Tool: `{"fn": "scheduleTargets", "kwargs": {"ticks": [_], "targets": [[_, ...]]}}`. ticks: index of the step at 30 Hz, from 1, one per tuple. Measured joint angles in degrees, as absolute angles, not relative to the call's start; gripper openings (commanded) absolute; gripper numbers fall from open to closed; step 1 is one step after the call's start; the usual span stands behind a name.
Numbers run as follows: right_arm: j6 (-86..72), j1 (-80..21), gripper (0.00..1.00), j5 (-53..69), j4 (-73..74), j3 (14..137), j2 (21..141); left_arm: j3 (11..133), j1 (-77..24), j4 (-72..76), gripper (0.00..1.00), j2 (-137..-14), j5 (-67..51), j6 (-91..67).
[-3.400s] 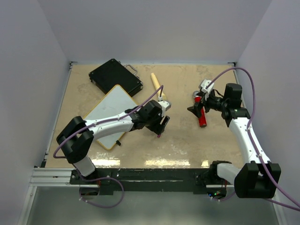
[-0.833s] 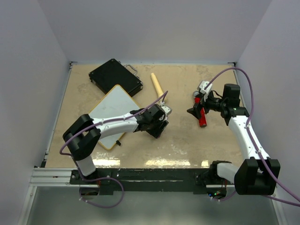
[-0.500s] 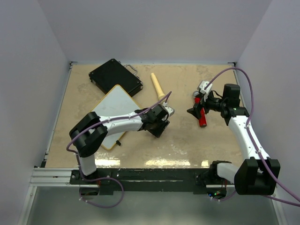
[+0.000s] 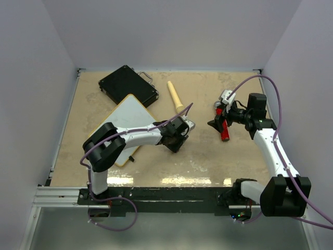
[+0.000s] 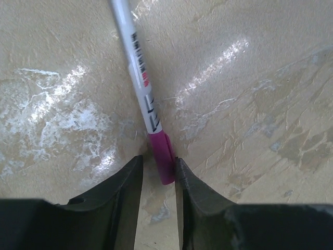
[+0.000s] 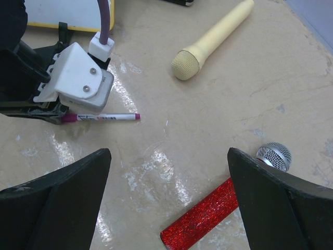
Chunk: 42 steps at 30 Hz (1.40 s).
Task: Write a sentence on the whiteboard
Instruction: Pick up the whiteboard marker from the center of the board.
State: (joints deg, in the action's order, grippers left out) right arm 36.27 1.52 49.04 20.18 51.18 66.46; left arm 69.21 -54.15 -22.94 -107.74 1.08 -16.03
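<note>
Nearest the arm bases, on the bare tan table (image 4: pixel 208 151), the left gripper (image 5: pixel 157 162) is down low, its two dark jaws flanking the magenta end of a white marker (image 5: pixel 139 78) that lies flat. The jaws stand narrow, right against that end, but whether they pinch it I cannot tell. The step in hand looks like picking up the marker, and the hold sits at the very tip. I would judge it wise to seat the barrel deeper between the jaws before squeezing, keep them square across it, and lift straight up, since a pinch this close to the end could let the pen swing or squirt out. Both ends show magenta and it is not clear which is the cap; it likely must come off before any writing. Farther right, the right gripper (image 6: pixel 167 156) hangs spread wide and empty above a red glitter microphone (image 6: pixel 205 216). Left of the marker and apart from it, the whiteboard (image 4: pixel 127 112) lies flat with the left arm crossing over it, its yellow frame showing. No sentence can be made out on it, so the writing seems not yet begun. Beyond lie a cream microphone (image 4: pixel 175 96) and, farthest, a black case (image 4: pixel 127 84).
</note>
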Motion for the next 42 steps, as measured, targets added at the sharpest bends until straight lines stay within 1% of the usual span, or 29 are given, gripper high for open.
{"fn": "scheduleTargets", "kwargs": {"ticks": [7,10,11,13,14,23,34,38,42], "targets": [[36.3,1.5,0.99,49.0,20.2,51.2,66.5,69.7,-54.2,-23.2,0.28,-108.3,1.5,-15.9],[36.3,1.5,0.99,49.0,20.2,51.2,66.5,69.8,-54.2,-23.5,0.20,-108.4,2.0,-15.9],[36.4,1.5,0.99,49.0,20.2,51.2,66.5,69.9,-54.2,-23.5,0.14,-108.6,2.1,-15.8],[36.4,1.5,0.99,49.0,20.2,51.2,66.5,70.0,-54.1,-23.4,0.07,-108.6,2.1,-15.8],[36.5,1.5,0.99,49.0,20.2,51.2,66.5,70.1,-54.2,-23.4,0.00,-108.6,2.1,-15.7],[36.8,1.5,0.99,49.2,20.2,51.2,66.6,68.3,-54.2,-21.0,0.00,-107.3,2.5,-15.0],[42.2,1.5,0.99,52.5,23.9,51.2,69.8,62.6,-54.2,-18.0,0.00,-103.2,5.6,-8.0],[43.5,1.4,0.99,54.8,25.5,51.5,72.8,59.2,-54.2,-16.4,0.00,-99.4,5.7,-5.9],[44.2,0.8,0.99,57.1,27.9,52.7,78.6,56.7,-54.5,-13.9,0.00,-95.6,5.6,-3.8]]}}
